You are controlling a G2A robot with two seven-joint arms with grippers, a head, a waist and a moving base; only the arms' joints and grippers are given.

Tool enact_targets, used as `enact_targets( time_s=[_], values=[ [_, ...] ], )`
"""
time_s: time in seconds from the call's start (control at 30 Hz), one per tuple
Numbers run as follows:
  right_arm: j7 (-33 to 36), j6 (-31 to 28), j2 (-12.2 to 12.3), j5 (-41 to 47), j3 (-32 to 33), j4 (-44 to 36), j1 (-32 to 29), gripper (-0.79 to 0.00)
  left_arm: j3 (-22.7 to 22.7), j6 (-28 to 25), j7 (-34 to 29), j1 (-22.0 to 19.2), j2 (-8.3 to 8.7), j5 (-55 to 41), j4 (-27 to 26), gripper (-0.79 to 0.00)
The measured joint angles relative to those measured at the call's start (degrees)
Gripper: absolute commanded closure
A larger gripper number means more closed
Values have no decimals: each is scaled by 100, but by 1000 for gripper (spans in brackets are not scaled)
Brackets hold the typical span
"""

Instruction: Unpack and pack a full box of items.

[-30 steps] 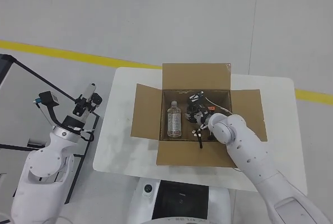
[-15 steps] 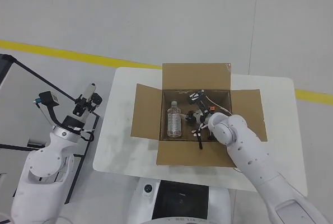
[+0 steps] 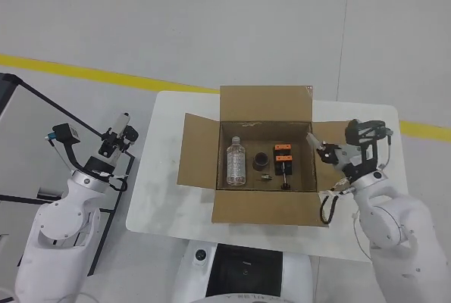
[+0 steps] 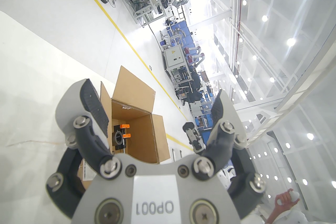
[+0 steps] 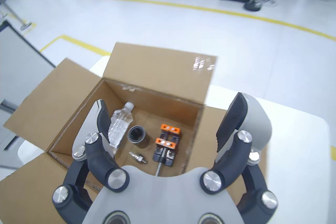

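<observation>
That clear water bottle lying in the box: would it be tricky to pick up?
Probably a bit. The water bottle lies on its side, so a nudge would likely roll it. Its clear, ribbed plastic looks thin, so a hard squeeze might dent it.

Right gripper (image 5: 170, 101) has withdrawn from box (image 3: 267, 102) — empty.

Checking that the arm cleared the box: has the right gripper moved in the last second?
Yes. In the top view the right gripper has pulled out of the cardboard box and now sits, open, over the flap on its own side.
</observation>
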Motion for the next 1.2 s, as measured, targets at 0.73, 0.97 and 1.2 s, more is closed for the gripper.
enact_targets(
  time_s=[0.73,0.97,1.2],
  values=[
    [-1641,-208,-118,410,1220,1457,-2438,-785,0,0,0,0,0,0,0,-785],
    [-1842,348,-116,-1184,1054,1348,-2641,-785,0,0,0,0,0,0,0,-785],
    [-1903,1024,-126,-3347,322,1087,-2510,-785,0,0,0,0,0,0,0,-785]
  ],
)
